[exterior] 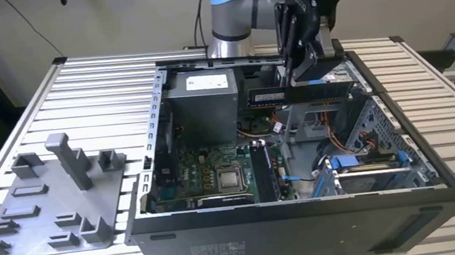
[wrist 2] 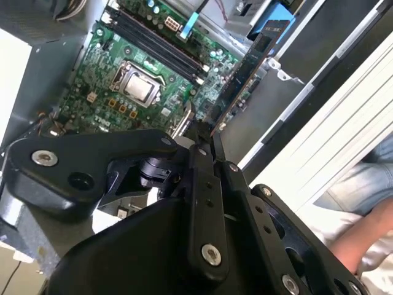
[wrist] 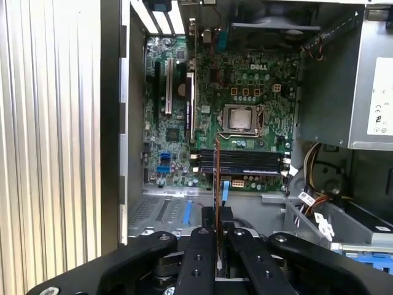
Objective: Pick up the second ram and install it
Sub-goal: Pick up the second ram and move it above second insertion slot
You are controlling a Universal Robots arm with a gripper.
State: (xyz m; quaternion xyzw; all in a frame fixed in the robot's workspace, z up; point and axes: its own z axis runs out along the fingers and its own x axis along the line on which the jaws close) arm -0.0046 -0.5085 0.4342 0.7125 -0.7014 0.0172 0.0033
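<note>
Pinching tight, the robot's black pincer (exterior: 301,81) has its two fingers almost closed on the long, thin, dark-blue ram stick (exterior: 328,91) with a row of black chips. I see the stick held up in the air over the big open black metal computer box (exterior: 304,233). It lies level and touches nothing but the pincer. It is high over the far part of the box, well above the large green board (exterior: 206,167) on the floor of the box.

In the first wrist view the pincer (wrist: 218,216) holds the stick (wrist: 217,178) edge-on, so it looks like a thin line. Below it lie the long black slots (wrist: 245,161), right beside the square silver chip (wrist: 239,118). The stick seems to lie crossways to those slots. I cannot tell which slot is free.

The grey plastic tray with upright posts (exterior: 43,208) sits on the silver slatted table (exterior: 90,84), on the exterior view's left of the box.

I think this step is carrying the stick to its slot. To do it well, the grip must stay firm so the thin stick does not tip. The stick has to run the same way as the slot and sit right over it. It should come down straight, slow and even, well away from the wires and the metal walls.
</note>
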